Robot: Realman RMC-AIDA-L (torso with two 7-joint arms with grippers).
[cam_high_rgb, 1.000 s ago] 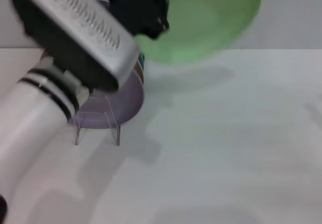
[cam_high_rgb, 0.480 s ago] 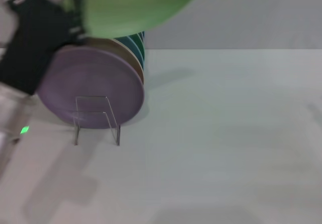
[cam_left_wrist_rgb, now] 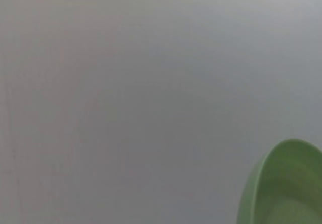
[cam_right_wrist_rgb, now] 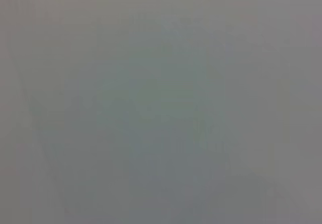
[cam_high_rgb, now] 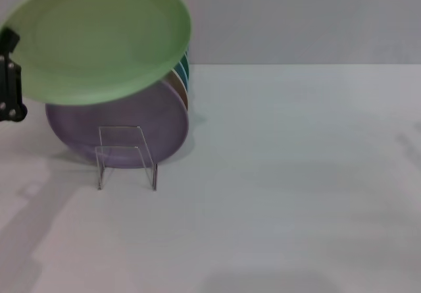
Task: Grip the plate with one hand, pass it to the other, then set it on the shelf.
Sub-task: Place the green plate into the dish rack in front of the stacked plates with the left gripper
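The pale mint-green plate [cam_high_rgb: 99, 39] hangs tilted in the air at the upper left of the head view, above and partly in front of the plates standing in the shelf. My left gripper [cam_high_rgb: 9, 76] shows only as a black part at the left edge, shut on the plate's left rim. The plate's rim [cam_left_wrist_rgb: 282, 189] also shows in a corner of the left wrist view. The shelf [cam_high_rgb: 125, 158] is a small metal wire rack on the white table. My right gripper is out of view, and the right wrist view shows only plain grey.
A lilac-purple plate [cam_high_rgb: 118, 125] leans upright in the rack, with a brown plate and teal plates [cam_high_rgb: 185, 76] stacked behind it. The white table [cam_high_rgb: 296, 174] stretches to the right and front of the rack. A grey wall stands behind.
The plate has moved left and come lower, now over the rack. The bulky left arm has drawn back to the left edge, leaving only the gripper's black part in view.
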